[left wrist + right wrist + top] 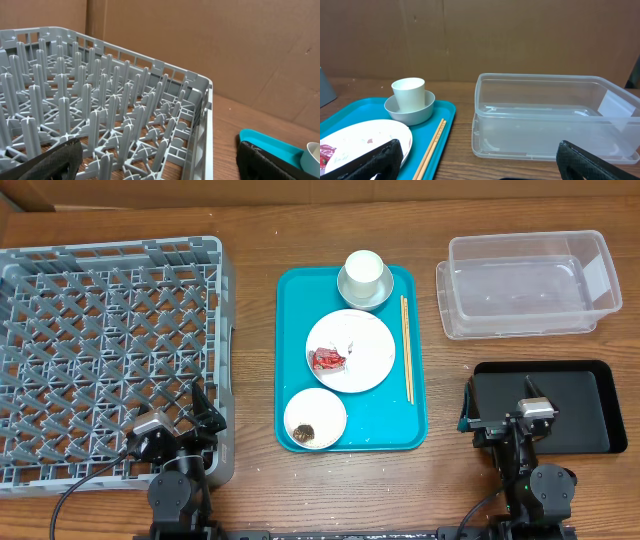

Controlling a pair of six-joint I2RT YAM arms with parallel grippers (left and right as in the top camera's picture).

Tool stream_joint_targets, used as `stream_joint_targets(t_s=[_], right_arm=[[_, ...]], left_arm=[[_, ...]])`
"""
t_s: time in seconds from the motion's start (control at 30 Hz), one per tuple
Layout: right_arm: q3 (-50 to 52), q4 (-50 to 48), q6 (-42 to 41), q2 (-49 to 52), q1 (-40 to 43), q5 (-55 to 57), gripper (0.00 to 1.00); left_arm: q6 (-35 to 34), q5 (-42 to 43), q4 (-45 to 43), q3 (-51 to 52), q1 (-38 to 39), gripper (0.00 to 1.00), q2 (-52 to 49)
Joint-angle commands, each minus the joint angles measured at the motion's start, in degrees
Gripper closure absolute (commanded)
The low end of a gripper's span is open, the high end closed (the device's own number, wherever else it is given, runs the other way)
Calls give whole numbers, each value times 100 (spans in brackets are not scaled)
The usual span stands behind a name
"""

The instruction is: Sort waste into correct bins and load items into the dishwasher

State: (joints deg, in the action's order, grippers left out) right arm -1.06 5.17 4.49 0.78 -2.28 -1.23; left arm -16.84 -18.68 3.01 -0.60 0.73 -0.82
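Left on the counter [260,240]: dish rack [110,350]. Centre: serving tray [385,420]. At its far end, cup [364,269] standing in far bowl [365,302]. Mid-tray, plate [370,355], with wrapper [327,360] on its left part. Near-left corner, near bowl [330,412] with food scrap [306,432] inside. Along the right edge, chopsticks [407,350], laid near to far. Far right: tub [520,290]. Nearer than it and apart: shallow tray [580,410].

The large square grey plastic dish rack [100,340] is showing a diamond lattice. A crumpled red wrapper [328,360] is glowing against the round flat white plate [370,345] on the teal rectangular tray [385,420]. The brown wooden counter [260,240] is showing grain.
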Motion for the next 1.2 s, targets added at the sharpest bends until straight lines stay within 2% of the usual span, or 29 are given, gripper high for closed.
stream_joint_targets(t_s=[0.0, 0.4, 0.7, 0.9, 1.03, 1.17], right_arm=[[59, -33, -46, -61, -28, 31, 0], [59, -33, -46, -61, -28, 31, 0], [59, -35, 11, -61, -26, 37, 0], [59, -1097, 168, -61, -28, 109, 0], [59, -1335, -715, -61, -28, -1176, 0], [59, -2124, -1104, -61, -28, -2092, 0]], left_arm=[[-98, -98, -20, 28, 4, 0, -28], [-96, -105, -22, 28, 4, 0, -28], [-92, -1191, -28, 28, 4, 0, -28], [-96, -1445, -28, 28, 4, 0, -28], [-96, -1436, -31, 28, 4, 0, -28], [-96, -1436, -28, 28, 4, 0, -28]])
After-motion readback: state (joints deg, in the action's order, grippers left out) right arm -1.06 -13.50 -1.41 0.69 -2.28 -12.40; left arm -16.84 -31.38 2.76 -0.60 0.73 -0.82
